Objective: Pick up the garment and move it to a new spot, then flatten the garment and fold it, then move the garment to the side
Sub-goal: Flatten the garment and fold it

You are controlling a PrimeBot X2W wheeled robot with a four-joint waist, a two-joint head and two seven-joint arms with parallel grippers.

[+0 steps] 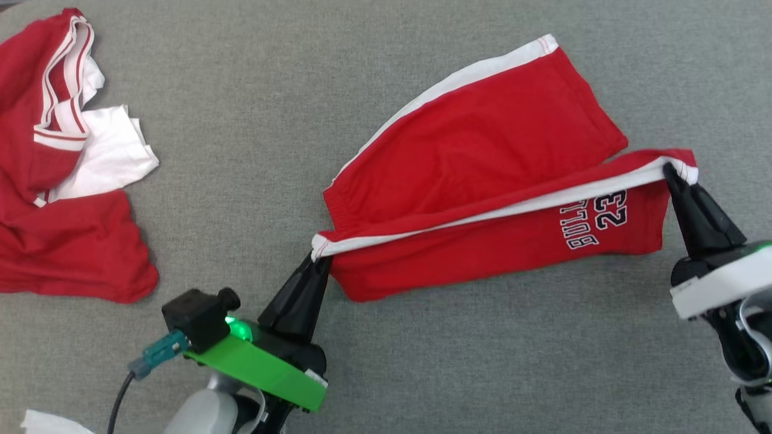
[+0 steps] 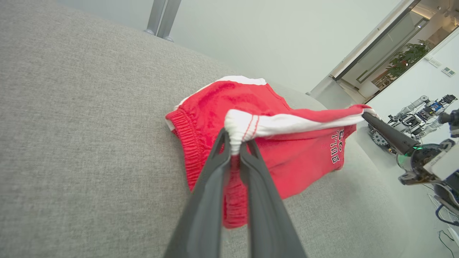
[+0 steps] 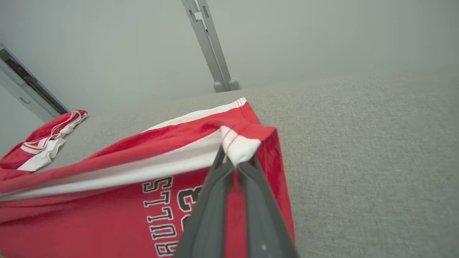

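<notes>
The shorts [image 1: 482, 144] lay stretched lengthwise between left gripper [image 1: 318, 260] and right gripper [image 1: 671, 173], each pinching one end of the white side stripe [image 1: 482, 215].

- The second red-and-white garment [image 1: 60, 199] runs off the head view's left edge.
- A white scrap [image 1: 51, 423] at that view's bottom-left corner is cut off and cannot be identified.
- In the right wrist view the right gripper's fingers [image 3: 211, 211] hide part of the number on the shorts [image 3: 89, 222].
</notes>
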